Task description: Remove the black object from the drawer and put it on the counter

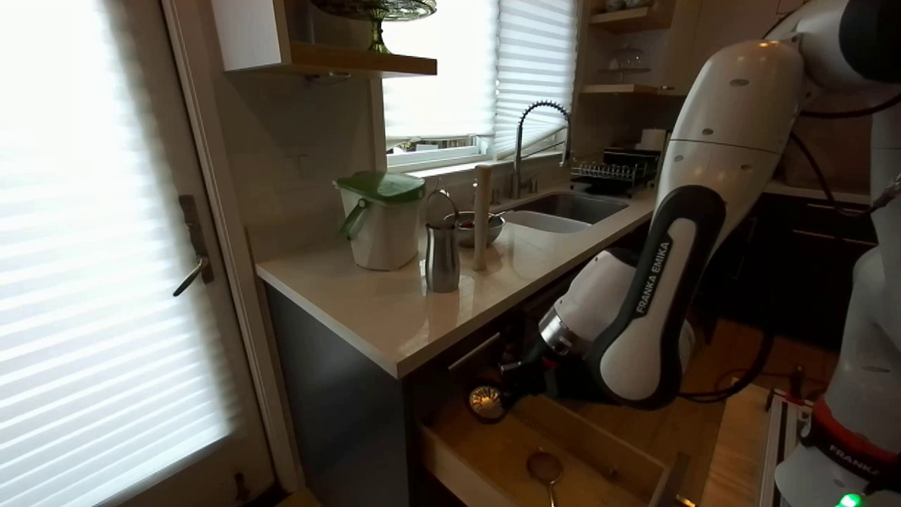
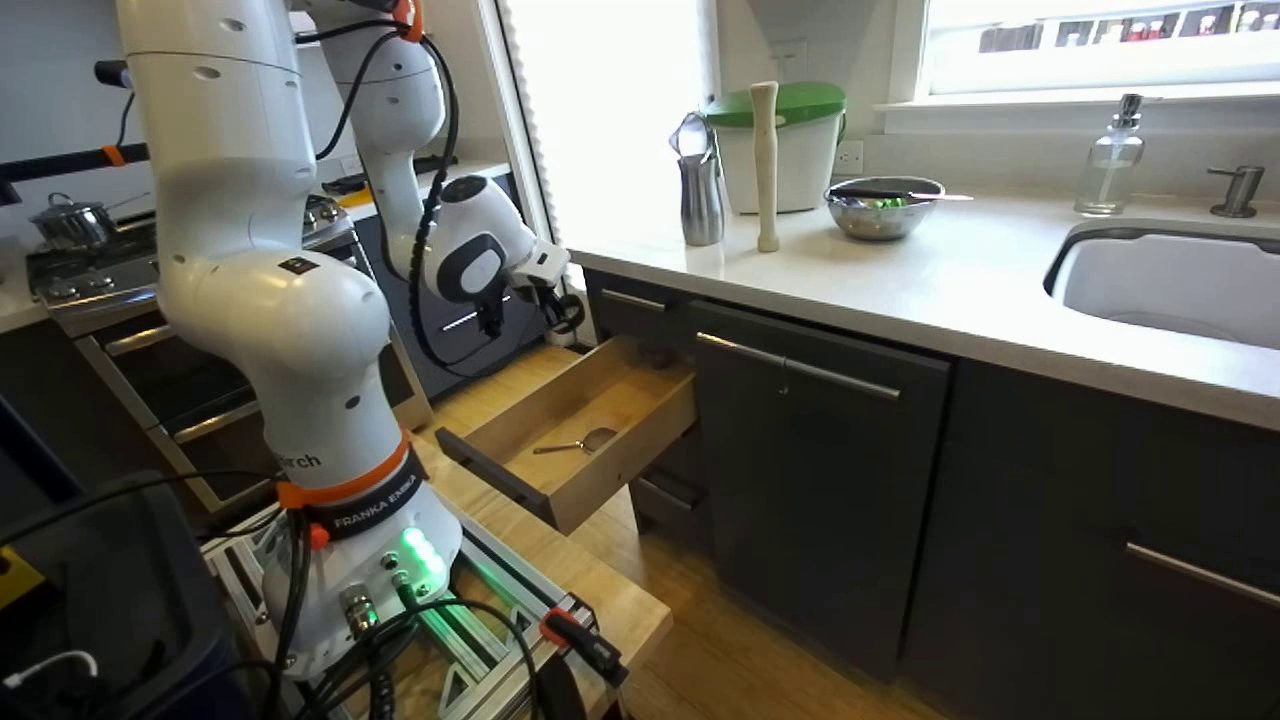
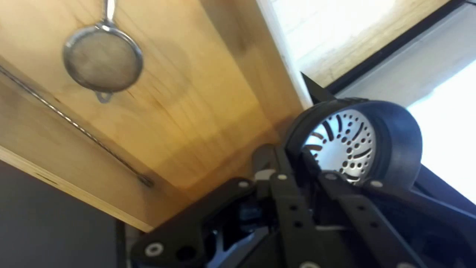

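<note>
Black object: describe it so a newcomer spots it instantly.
Find the open drawer under the counter. Near it, the gripper pinches the black object by its rim. Unlike the handled strainer lying in the drawer, it is a black ring around a metallic disc pierced with holes and slots.

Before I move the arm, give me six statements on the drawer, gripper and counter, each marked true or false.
1. A strainer lies in the drawer. True.
2. The drawer is shut. False: it is pulled open.
3. The gripper is closed on the black object. True.
4. A metal bowl and a wooden rod are on the counter. True.
5. The black object rests on the counter. False: the gripper holds it off the counter.
6. The wooden rod lies on its side. False: it stands upright.
</note>
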Robot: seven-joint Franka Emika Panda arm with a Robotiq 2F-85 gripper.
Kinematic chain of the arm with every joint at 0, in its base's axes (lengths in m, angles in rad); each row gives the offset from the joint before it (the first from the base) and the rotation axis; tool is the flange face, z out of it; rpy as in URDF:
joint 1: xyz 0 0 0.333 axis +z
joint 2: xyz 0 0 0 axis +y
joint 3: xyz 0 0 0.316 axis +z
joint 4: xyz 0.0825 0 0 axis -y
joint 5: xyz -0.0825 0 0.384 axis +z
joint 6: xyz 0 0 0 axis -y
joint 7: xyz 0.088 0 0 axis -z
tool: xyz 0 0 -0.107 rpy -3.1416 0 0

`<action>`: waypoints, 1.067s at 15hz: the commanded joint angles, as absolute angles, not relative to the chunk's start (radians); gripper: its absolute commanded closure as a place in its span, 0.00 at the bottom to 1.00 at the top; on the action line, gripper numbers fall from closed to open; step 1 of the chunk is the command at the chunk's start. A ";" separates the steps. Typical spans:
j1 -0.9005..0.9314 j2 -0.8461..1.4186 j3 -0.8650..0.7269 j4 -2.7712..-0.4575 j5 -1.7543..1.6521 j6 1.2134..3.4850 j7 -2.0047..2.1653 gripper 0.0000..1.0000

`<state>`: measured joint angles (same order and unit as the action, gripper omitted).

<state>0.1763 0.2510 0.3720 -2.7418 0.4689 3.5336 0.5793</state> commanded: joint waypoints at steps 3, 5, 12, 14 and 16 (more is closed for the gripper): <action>0.121 0.200 0.423 -2.779 0.257 3.831 0.686 0.97; 0.159 0.238 0.376 -2.745 0.322 3.957 0.707 0.97; 0.170 0.251 0.300 -2.747 0.386 4.100 0.729 0.89; 0.161 0.269 0.295 -2.732 0.355 4.096 0.754 0.97; 0.121 0.238 0.299 -2.717 0.238 4.063 0.846 0.97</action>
<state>0.1488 0.2572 0.3079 -2.7401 0.3566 4.1042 0.7428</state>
